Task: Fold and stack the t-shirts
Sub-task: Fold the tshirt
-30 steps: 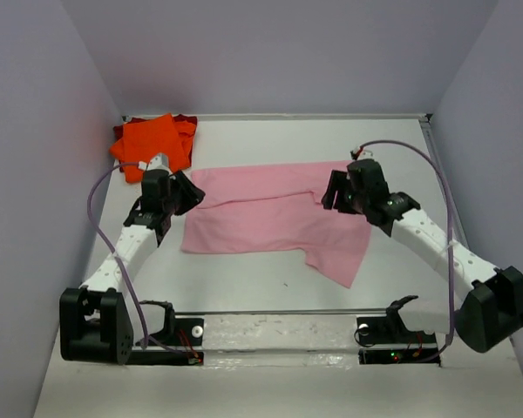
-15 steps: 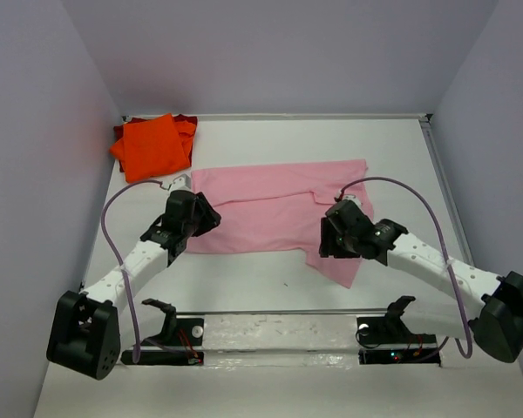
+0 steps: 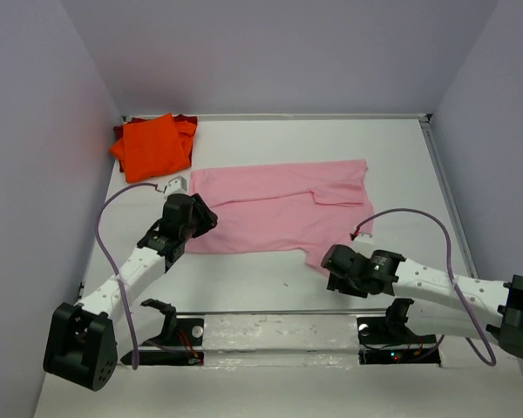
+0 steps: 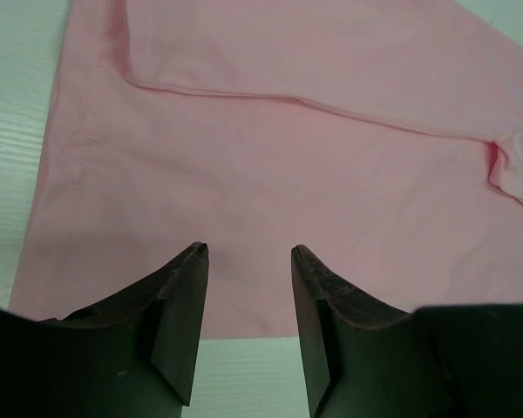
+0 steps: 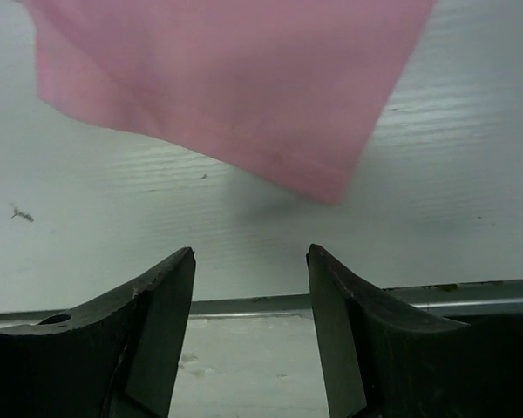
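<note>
White counter: pink t-shirt flat mid-counter, partly folded; orange t-shirt stacked on dark red t-shirt, far-left corner. Left claw spread over near hem, right claw spread just off sleeve tip.

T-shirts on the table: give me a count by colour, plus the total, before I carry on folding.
light pink t-shirt, partly folded, mid-table: 1
bright orange t-shirt, folded, far left corner: 1
dark red t-shirt, mostly hidden under the orange one: 1
Total: 3
</note>
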